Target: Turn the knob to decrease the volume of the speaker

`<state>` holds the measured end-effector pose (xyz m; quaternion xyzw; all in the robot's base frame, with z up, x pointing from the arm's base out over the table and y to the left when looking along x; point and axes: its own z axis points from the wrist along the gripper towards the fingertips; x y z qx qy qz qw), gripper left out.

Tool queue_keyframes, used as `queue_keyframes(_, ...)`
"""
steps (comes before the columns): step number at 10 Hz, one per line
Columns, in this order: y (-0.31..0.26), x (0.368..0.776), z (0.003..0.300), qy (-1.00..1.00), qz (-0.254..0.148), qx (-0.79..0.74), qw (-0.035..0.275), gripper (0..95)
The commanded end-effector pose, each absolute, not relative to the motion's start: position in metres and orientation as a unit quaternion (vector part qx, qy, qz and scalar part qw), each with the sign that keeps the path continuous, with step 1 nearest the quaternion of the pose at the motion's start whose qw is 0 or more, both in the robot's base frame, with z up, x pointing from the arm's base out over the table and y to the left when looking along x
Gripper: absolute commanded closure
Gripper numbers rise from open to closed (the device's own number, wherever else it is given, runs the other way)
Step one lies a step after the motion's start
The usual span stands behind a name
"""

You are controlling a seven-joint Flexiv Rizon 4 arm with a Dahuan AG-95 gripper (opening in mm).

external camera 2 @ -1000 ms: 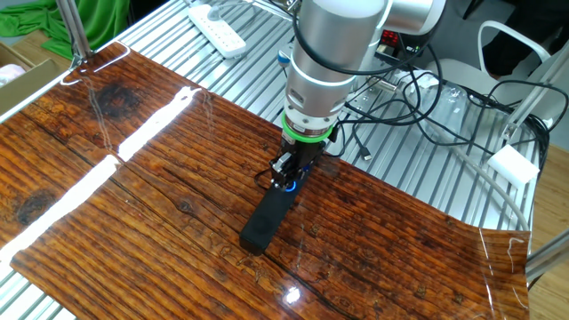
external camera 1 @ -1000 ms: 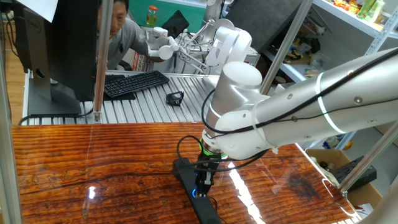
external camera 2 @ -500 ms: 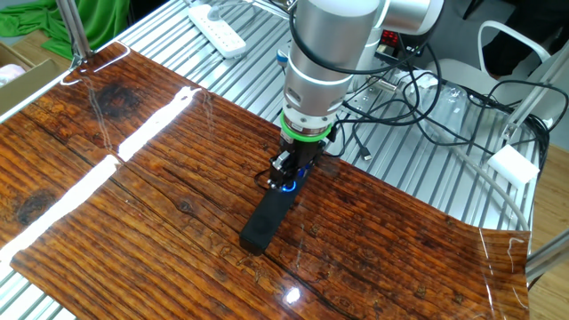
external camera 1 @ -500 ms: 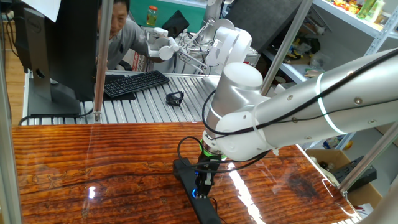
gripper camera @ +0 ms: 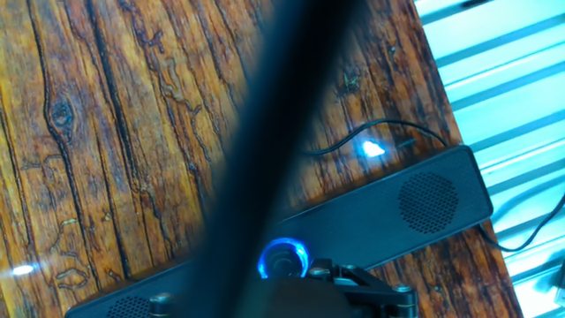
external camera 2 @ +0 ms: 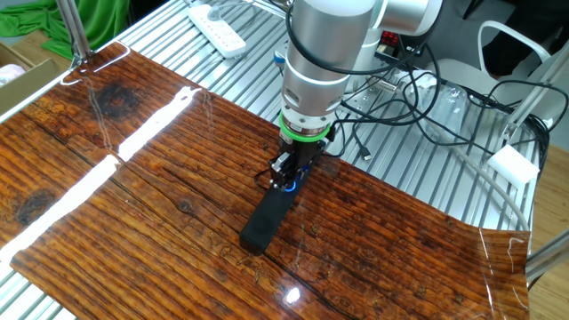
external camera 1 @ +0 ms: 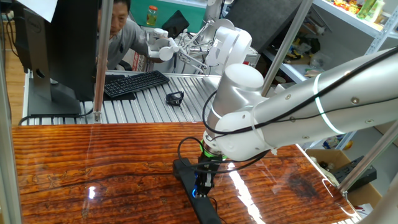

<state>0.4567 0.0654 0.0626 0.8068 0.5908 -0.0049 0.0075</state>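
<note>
Barely shifted, gripper (external camera 2: 290,174) seemingly pinches the knob (gripper camera: 284,260) on the speaker (external camera 2: 267,216).

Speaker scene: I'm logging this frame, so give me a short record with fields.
surface: wooden table
speaker: lies flat on the table
knob: blue ring lit, midway along the speaker
end effector: pointing down at the knob; grip state not visible
cable: thin, black, on the table beside the speaker
background: keyboard, person
</note>
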Motion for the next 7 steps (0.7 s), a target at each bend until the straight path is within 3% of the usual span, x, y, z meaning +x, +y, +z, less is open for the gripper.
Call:
queue_keyframes(1, 0.0653, 0.4561, 0.0635, 0.591, -0.005, 0.806, 0.007, 57.0)
queue_keyframes(7, 0.0648, 0.4562, 0.0619, 0.579, -0.004, 0.815, 0.01, 57.0)
